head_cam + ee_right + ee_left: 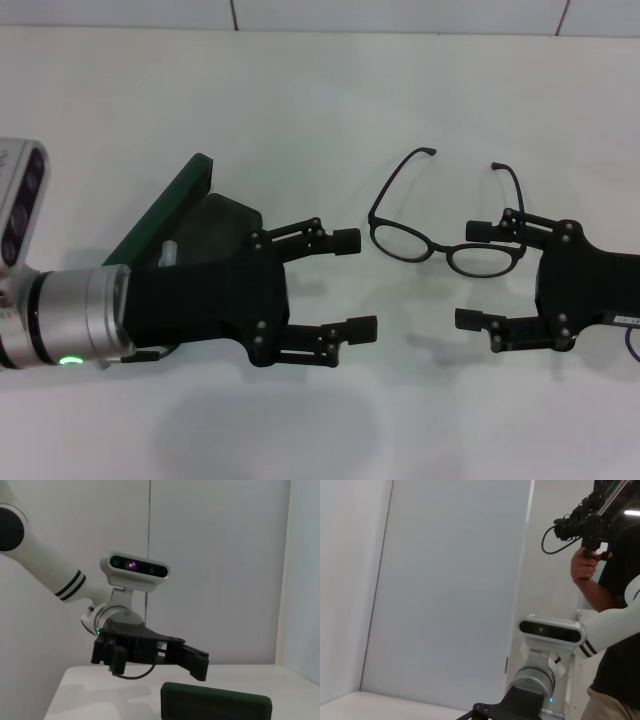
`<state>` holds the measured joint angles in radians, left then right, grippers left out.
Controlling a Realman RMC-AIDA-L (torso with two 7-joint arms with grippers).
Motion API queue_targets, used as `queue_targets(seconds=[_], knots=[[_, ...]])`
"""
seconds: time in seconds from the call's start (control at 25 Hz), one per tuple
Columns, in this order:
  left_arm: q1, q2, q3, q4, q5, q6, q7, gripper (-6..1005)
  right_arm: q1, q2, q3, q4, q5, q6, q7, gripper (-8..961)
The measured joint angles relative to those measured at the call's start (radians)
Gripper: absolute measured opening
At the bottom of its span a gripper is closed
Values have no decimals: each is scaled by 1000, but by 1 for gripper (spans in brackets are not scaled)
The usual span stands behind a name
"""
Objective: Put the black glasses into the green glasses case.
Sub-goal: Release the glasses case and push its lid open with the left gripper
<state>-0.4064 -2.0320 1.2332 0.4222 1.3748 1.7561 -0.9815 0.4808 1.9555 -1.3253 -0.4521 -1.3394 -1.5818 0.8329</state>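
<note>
The black glasses [440,250] lie on the white table, temple arms unfolded and pointing away from me. My right gripper [472,276] is open beside them, and its far finger [486,230] is right next to the right lens. My left gripper [352,285] hangs open a short way left of the glasses, holding nothing. The green glasses case [168,212] lies beneath and behind the left gripper, mostly covered by it. In the right wrist view the green glasses case [216,706] sits on the table in front of the left gripper [197,662].
The white table [320,100] runs back to a pale wall. In the left wrist view a person [615,580] holding the handle of a black device stands behind my right arm's wrist camera [550,630].
</note>
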Motion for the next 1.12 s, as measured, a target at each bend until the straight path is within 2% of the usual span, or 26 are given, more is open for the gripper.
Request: queue_targets(seconds=[0.44,0.56,0.68,0.8,0.92,1.04,1.12], knots=[[-12,-4,-3,1,-7,13,-4,887,-1,-3,0,-2,2,-3,0,886],[-12,-5,-35,0,-30,4,-40,886,-3,-3,0,-2,1,-1,-4,886],[-13,2,-111,30,-32,-31,-170,886,-3,-4,0,-2,0,-1,-8,886],[-15,34,-178,137,10,-128,-421,885,-2,-6,0,-2,-1,-4,-8,885],[-4,63,-183,280,119,-231,-624,885,-9,-11,0,-3,-1,-8,-8,885],[12,68,-195,402,264,-291,-769,880,-17,-12,0,-3,-1,-8,-8,885],[23,56,-231,472,377,-310,-838,878,-21,-14,0,-3,-1,-8,-8,885]])
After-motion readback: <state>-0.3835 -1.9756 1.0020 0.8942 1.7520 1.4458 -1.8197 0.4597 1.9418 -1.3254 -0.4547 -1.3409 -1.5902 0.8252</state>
